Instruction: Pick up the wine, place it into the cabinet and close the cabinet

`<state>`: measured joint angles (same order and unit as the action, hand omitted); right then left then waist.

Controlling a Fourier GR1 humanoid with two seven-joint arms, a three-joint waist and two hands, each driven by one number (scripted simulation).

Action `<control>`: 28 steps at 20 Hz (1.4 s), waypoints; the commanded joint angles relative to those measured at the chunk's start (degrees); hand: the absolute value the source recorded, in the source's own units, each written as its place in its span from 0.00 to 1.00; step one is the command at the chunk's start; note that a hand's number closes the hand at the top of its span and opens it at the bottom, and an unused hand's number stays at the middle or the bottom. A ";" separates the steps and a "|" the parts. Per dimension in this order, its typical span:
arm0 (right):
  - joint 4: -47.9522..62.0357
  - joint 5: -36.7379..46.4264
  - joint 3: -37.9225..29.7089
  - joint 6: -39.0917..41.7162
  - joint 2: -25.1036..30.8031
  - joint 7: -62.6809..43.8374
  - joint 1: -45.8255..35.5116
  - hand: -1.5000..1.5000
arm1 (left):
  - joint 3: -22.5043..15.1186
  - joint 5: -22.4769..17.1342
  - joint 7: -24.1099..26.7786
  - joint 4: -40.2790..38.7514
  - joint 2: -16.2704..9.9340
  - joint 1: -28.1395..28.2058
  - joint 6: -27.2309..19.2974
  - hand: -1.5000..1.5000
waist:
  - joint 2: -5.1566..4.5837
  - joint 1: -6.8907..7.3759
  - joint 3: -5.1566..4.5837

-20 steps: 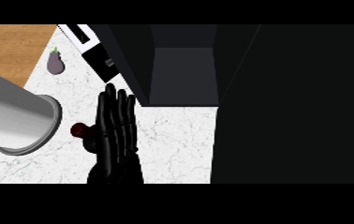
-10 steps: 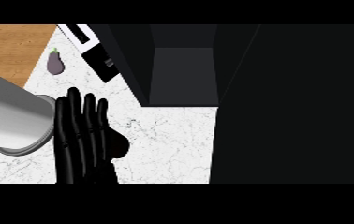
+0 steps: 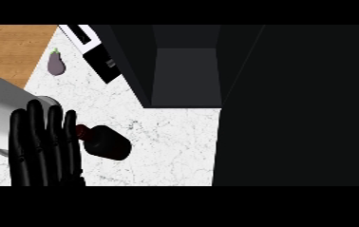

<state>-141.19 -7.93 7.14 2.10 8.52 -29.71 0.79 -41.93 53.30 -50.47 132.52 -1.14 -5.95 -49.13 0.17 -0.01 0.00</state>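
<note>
A black hand [image 3: 43, 147] stands at the lower left of the head view, fingers straight and close together, pointing up the counter, holding nothing. From where it comes in I would take it for the left hand, though the forearm behind it is cut off at the bottom edge, so I cannot be sure. Just beside the fingers, to their right, the wine [image 3: 105, 142] lies on its side on the white marbled counter [image 3: 168, 145], its dark body angled toward the lower right and its reddish neck pointing at the hand; the neck looks to be touching or all but touching the outer finger. Above and to the right the cabinet [image 3: 186, 74] stands open, its dark inside showing a grey back panel, with a broad black door face filling the right of the view. An eggplant [image 3: 56, 64] rests on the counter near the upper left, next to a wooden surface [image 3: 24, 45]. The other hand does not show.
</note>
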 commanded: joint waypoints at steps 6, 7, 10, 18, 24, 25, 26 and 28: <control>-8.74 -5.67 -3.59 0.92 1.50 -4.84 1.18 0.00 | 2.85 -6.43 1.88 6.61 -5.87 7.91 -2.05 0.00 | -0.02 -0.24 -0.06; -5.66 -1.97 -0.38 0.71 -0.06 -2.68 1.64 0.00 | 2.34 -8.51 2.25 5.64 -5.68 8.27 -3.83 0.00 | -0.07 -0.22 -0.09; -8.64 -2.99 -1.71 -0.82 0.06 -5.51 -0.05 0.00 | 4.48 -10.74 1.62 8.53 -8.23 9.47 -3.21 0.00 | 0.04 -0.42 -0.15; -5.76 -0.60 0.58 0.16 -0.76 -3.26 -0.44 0.00 | 4.67 -21.25 8.46 1.69 -12.06 11.38 -10.89 0.00 | -0.14 -0.68 -0.25; -6.81 -1.75 0.35 0.98 -0.61 -2.65 1.32 0.00 | 5.88 -36.50 22.10 -5.98 -14.54 10.96 -14.37 0.00 | -0.17 -0.91 -0.20; -5.66 1.68 3.20 -0.28 -1.96 -2.62 1.32 0.00 | 8.37 -40.65 25.04 -5.53 -16.61 11.67 -14.18 0.00 | -0.17 -0.80 -0.31; -7.56 -1.86 -0.65 -0.63 -0.17 -6.55 -2.21 0.00 | 8.32 -41.87 26.67 -5.71 -15.63 13.29 -14.23 0.00 | -0.13 -0.48 -0.29; -7.30 -2.30 -1.57 -0.45 0.05 -6.68 -1.42 0.00 | 7.27 -44.97 34.01 -7.04 -15.66 17.05 -13.76 0.00 | -0.04 -0.23 -0.28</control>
<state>-142.09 -6.01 8.05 1.85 7.72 -32.83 -1.73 -34.75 16.09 -26.05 127.72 -16.26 7.46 -61.47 0.07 -0.54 -0.27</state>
